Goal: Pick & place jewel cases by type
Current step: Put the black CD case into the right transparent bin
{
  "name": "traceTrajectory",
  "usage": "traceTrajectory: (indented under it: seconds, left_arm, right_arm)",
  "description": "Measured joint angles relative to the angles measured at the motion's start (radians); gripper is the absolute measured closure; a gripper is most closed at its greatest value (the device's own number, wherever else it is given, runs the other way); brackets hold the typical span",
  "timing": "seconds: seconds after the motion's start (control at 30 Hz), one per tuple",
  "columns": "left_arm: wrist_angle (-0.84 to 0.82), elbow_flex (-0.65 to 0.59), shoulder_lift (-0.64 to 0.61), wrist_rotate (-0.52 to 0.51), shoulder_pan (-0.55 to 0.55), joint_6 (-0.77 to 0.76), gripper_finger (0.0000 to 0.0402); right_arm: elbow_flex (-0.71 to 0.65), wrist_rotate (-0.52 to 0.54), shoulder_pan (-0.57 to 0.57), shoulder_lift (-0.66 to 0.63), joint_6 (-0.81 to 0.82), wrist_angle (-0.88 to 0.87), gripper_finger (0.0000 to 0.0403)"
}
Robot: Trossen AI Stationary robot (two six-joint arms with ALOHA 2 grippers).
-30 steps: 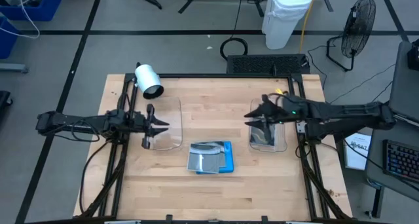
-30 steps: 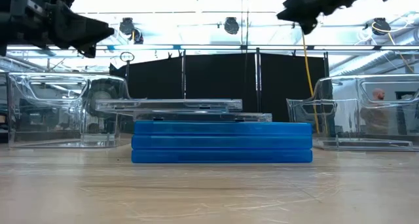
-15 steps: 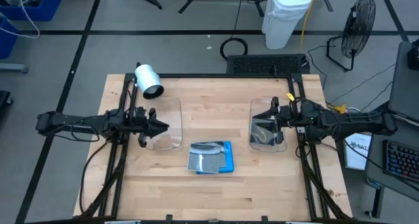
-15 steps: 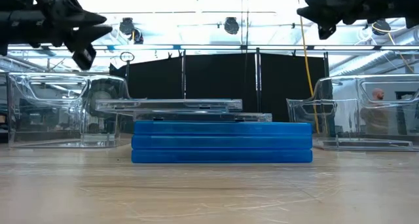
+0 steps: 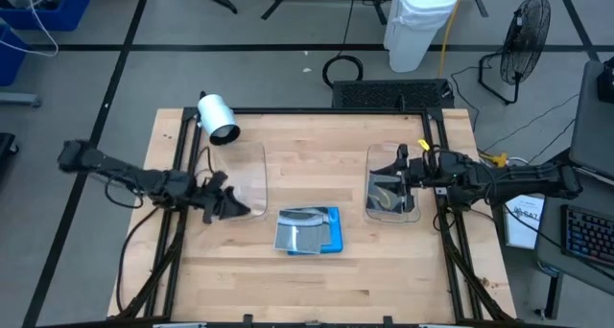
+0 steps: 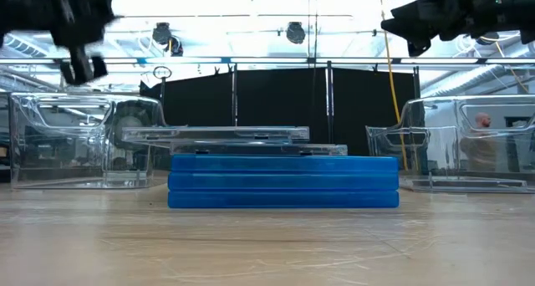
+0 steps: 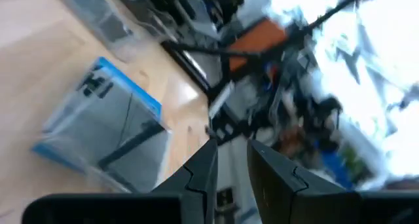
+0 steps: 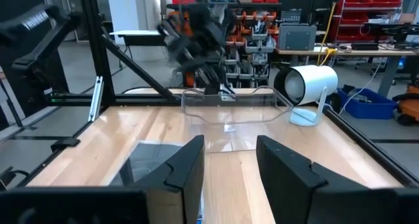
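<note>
A stack of jewel cases lies in the middle of the table toward its near edge: bright blue cases below, grey-clear ones on top. One dark clear case lies flat in the right clear tub. My left gripper hovers above the near right corner of the left clear tub, left of the stack, with a narrow gap between its fingers. My right gripper hangs partly open over the right tub's middle. Neither holds anything.
A white round lamp stands at the table's far left corner. The two clear tubs flank the stack. Bare wood lies along the near edge. A person shows far off behind the right tub.
My left gripper has swung toward the table's near edge and a little right, toward the stack, turning as it went. My right gripper drew back toward the table's right edge, then stayed still. The stack has not moved.
</note>
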Motion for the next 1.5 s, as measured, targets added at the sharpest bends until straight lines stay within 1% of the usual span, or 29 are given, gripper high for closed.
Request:
traceTrajectory:
  seconds: [0.1,0.27,0.33,0.37,0.43,0.47,0.53,0.63,0.7,0.8,0.87,0.9,0.93,0.97,1.07,1.17,1.23,1.27,1.33,1.37,1.5]
  left_arm:
    - [-0.098,0.149,0.143,-0.103,-0.145,0.124,0.0314]
    - [-0.306,0.428,0.435,-0.306,-0.350,0.327,0.0314]
    - [-0.413,0.534,0.558,-0.398,-0.410,0.332,0.0314]
    - [-0.468,0.583,0.618,-0.435,-0.434,0.305,0.0314]
    - [-0.573,0.676,0.731,-0.477,-0.468,0.207,0.0314]
    - [-0.619,0.717,0.781,-0.480,-0.479,0.131,0.0314]
    - [-0.687,0.791,0.868,-0.464,-0.493,-0.063,0.0314]
    - [-0.748,0.873,0.962,-0.408,-0.496,-0.385,0.0314]
    - [-0.768,0.898,1.009,-0.407,-0.495,-0.540,0.0314]
    - [-0.783,0.899,1.064,-0.415,-0.485,-0.739,0.0314]
    - [-0.782,0.885,1.092,-0.389,-0.474,-0.833,0.0314]
    - [-0.784,0.880,1.104,-0.371,-0.467,-0.843,0.0314]
    - [-0.784,0.879,1.118,-0.357,-0.459,-0.820,0.0314]
    - [-0.784,0.879,1.128,-0.343,-0.452,-0.764,0.0314]
    - [-0.768,0.879,1.152,-0.310,-0.440,-0.541,0.0314]
    - [-0.728,0.879,1.182,-0.292,-0.441,-0.376,0.0314]
    - [-0.715,0.885,1.198,-0.245,-0.442,-0.293,0.0314]
    - [-0.730,0.899,1.208,-0.225,-0.438,-0.280,0.0314]
    - [-0.778,0.943,1.233,-0.189,-0.427,-0.257,0.0314]
    - [-0.824,0.977,1.249,-0.190,-0.422,-0.237,0.0314]
    - [-1.111,1.188,1.328,-0.195,-0.402,-0.119,0.0314]
  right_arm:
    - [-0.002,0.000,0.000,0.000,0.000,0.000,0.0273]
    - [-0.002,0.000,0.000,0.000,0.000,0.008,0.0273]
    - [-0.002,0.000,0.000,0.000,0.001,0.009,0.0273]
    - [-0.002,0.000,0.000,0.001,0.001,0.009,0.0273]
    - [-0.002,0.000,0.000,0.001,0.002,0.008,0.0273]
    - [-0.002,0.000,0.000,0.000,0.003,0.008,0.0273]
    - [-0.002,-0.001,0.000,0.001,0.003,0.008,0.0273]
    - [-0.002,-0.001,0.000,0.001,0.003,0.008,0.0273]
    - [-0.002,-0.001,0.000,0.001,0.004,0.009,0.0273]
    - [-0.002,-0.001,0.000,0.001,0.004,0.016,0.0273]
    - [-0.002,-0.004,0.000,0.001,0.004,0.019,0.0273]
    - [-0.002,-0.004,0.000,0.001,0.004,0.019,0.0273]
    - [-0.002,-0.004,0.000,0.001,0.004,0.019,0.0273]
    - [-0.002,-0.004,0.000,0.001,0.004,0.019,0.0273]
    - [-0.002,-0.004,0.000,0.001,0.003,0.020,0.0273]
    - [-0.002,-0.004,0.000,0.001,0.004,0.023,0.0273]
    - [-0.002,-0.004,0.000,0.001,0.004,0.022,0.0273]
    - [-0.002,-0.004,0.000,0.001,0.004,0.022,0.0273]
    - [-0.002,-0.004,0.000,0.001,0.004,0.023,0.0273]
    - [-0.002,-0.003,0.000,0.001,0.003,0.023,0.0273]
    - [-0.002,-0.002,0.000,0.001,0.004,0.022,0.0273]
